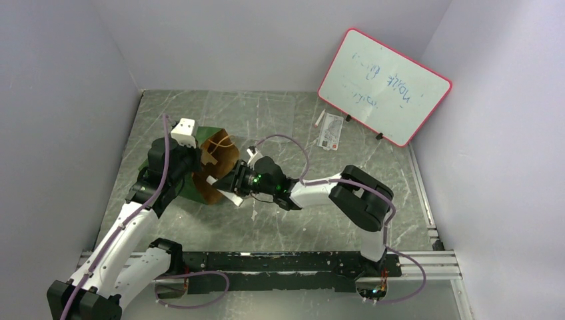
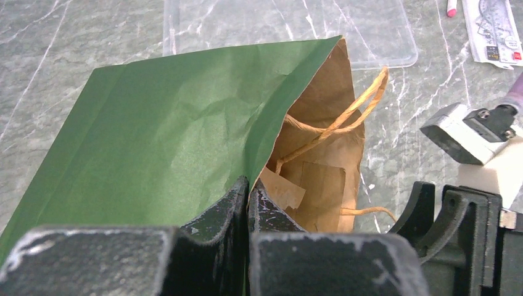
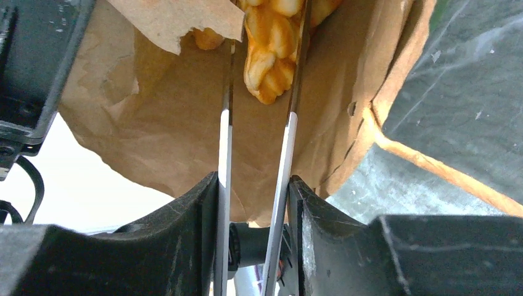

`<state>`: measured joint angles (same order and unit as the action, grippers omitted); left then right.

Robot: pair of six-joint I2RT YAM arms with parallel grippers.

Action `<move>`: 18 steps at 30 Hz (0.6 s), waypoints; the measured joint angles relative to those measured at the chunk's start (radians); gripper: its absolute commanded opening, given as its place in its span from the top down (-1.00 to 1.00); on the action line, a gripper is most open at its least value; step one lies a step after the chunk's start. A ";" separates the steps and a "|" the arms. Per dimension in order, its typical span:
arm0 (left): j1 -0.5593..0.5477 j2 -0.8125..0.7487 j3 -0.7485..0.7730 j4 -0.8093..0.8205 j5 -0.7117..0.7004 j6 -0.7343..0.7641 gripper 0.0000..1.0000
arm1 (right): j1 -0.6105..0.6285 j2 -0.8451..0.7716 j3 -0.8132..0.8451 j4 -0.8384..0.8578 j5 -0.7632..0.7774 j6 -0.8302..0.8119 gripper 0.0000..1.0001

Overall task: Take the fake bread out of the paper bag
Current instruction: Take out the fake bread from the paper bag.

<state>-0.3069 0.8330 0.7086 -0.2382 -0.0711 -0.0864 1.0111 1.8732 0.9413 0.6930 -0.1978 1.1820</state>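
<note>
clenching the left tool (image 2: pixel 248 203) on the paper bag (image 2: pixel 160 142) rim to keep its mouth open, placing the right tool (image 3: pixel 259 123) inside the bag astride the fake bread (image 3: pixel 271 55), real grasp impossible to tell.

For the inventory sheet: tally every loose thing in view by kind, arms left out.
paper bag: 1
fake bread: 1 plainly seen inside the bag; any others are mostly hidden
whiteboard: 1
clear tray: 1
stationery packet: 1
marker: 1
tongs: 1
Total: 7
</note>
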 measured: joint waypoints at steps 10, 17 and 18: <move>0.000 0.000 0.000 0.000 0.000 -0.004 0.86 | 0.000 0.042 0.016 0.028 -0.029 0.013 0.15; 0.000 0.000 0.000 -0.001 0.000 -0.007 0.86 | 0.000 0.046 0.021 0.027 -0.034 0.015 0.08; 0.000 0.000 0.000 -0.001 0.000 -0.007 0.86 | 0.000 0.051 0.026 0.028 -0.035 0.016 0.08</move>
<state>-0.3069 0.8330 0.7086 -0.2390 -0.0708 -0.0937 1.0111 1.9244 0.9672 0.7212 -0.2329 1.1976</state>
